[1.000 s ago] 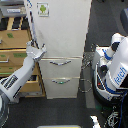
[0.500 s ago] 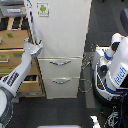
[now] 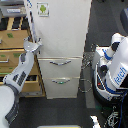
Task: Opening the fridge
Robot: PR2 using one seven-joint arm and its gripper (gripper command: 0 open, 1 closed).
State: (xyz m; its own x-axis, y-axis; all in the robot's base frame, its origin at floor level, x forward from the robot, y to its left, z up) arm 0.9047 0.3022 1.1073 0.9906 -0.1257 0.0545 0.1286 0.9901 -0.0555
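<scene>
The fridge (image 3: 65,35) is a tall white unit in the middle of the exterior view. Its large upper door carries a small green-marked sticker (image 3: 43,8). Below it are two drawers with curved silver handles (image 3: 62,62). My gripper (image 3: 34,46) is at the left edge of the upper door, about level with the door's bottom, touching or very near that edge. My grey arm (image 3: 20,75) reaches up to it from the lower left. The frame is too small to show how the fingers stand. The door looks shut or barely ajar.
A tan wooden drawer cabinet (image 3: 12,42) stands right beside the fridge on the exterior view's left, behind my arm. A white-and-blue robot body (image 3: 117,67) with dark cables at its base stands close on the fridge's right. The floor is dark.
My gripper has crept a little up and to the exterior view's left along the door's left edge. The fridge door shows no clear movement.
</scene>
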